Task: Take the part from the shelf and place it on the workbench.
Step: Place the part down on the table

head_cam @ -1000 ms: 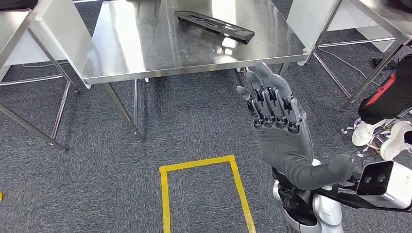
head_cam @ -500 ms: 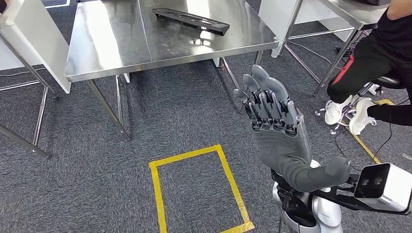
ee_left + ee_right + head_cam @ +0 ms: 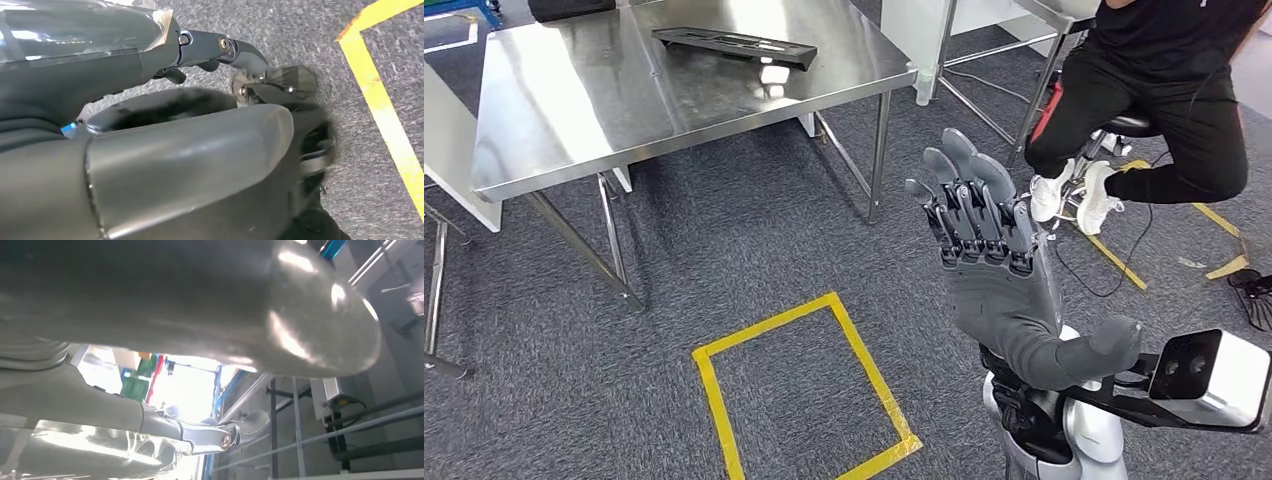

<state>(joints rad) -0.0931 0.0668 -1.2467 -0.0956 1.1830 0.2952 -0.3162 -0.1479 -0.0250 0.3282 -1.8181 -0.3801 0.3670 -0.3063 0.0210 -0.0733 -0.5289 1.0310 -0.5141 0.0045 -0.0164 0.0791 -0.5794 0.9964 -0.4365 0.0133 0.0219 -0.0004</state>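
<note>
Swinging round, that's the story: the whole view has slid since a second ago, so the workbench [image 3: 544,150] now sits up and to the left, and a seated person [image 3: 1164,100] has come into the upper right. That is the camera turning; the things themselves have kept their places.

Nearest, the right hand [image 3: 999,270] is raised in front of the body, palm flat, fingers [image 3: 969,195] straight and together, thumb [image 3: 1104,350] stuck out to the side. Nothing in it, fully released. The left hand [image 3: 220,47] appears in its own wrist view, hanging over the carpet, and it looks to carry nothing, though I cannot tell how its fingers lie.

Just beyond, one yellow taped rectangle [image 3: 799,390] marks the grey carpet. Then the steel workbench, and on its far side one long, flat black part [image 3: 734,43], lying well apart from both hands. So the part already rests on a bench top; I'd judge the placing done, or the robot turning away for another.

How would it handle? It looks like a stiff moulded strip, light, with slots along it. On polished steel it may skid if nudged. Best taken near its middle, across the narrow width, so it stays level.

Count: one part, one taped box, one person, and a second steel table [image 3: 1064,12] at the far top edge.
</note>
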